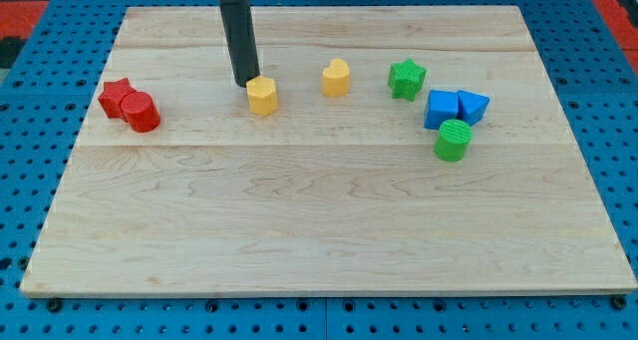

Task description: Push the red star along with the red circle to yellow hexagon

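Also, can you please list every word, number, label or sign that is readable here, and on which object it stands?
None: no text, number, label or sign shows anywhere.
The wooden board, the blue pegboard around it, the coloured blocks and the rod ending in my tip are all plain.

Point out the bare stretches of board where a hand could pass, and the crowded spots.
Bare: the whole lower half of the board, below every block. Crowded: the view's right, where green star, blue blocks and green cylinder bunch. My tip sits beside the yellow hexagon.
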You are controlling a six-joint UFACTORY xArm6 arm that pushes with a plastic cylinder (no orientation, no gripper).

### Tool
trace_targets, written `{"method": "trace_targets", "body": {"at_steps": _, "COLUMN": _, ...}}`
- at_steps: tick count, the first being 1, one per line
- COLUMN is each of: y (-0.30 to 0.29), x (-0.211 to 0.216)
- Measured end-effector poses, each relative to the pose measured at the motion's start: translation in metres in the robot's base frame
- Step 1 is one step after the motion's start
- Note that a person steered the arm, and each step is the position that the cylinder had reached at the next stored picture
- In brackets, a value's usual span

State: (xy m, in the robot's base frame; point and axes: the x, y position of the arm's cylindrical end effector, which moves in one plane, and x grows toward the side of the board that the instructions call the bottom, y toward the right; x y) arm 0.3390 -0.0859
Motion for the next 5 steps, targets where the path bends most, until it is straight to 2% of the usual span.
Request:
{"method": "trace_targets", "body": {"at_steps": 1, "y": 0.069, "x": 0.000}}
{"method": "trace_targets", "body": {"at_steps": 2, "y": 0.035, "x": 0.027}}
{"method": "trace_targets", "body": {"at_steps": 3, "y": -0.046, "x": 0.031}}
{"method": "trace_targets", "body": {"at_steps": 4, "y": -0.059, "x": -0.011}}
{"method": "trace_targets", "body": {"at_steps": 5, "y": -0.150, "x": -0.025}}
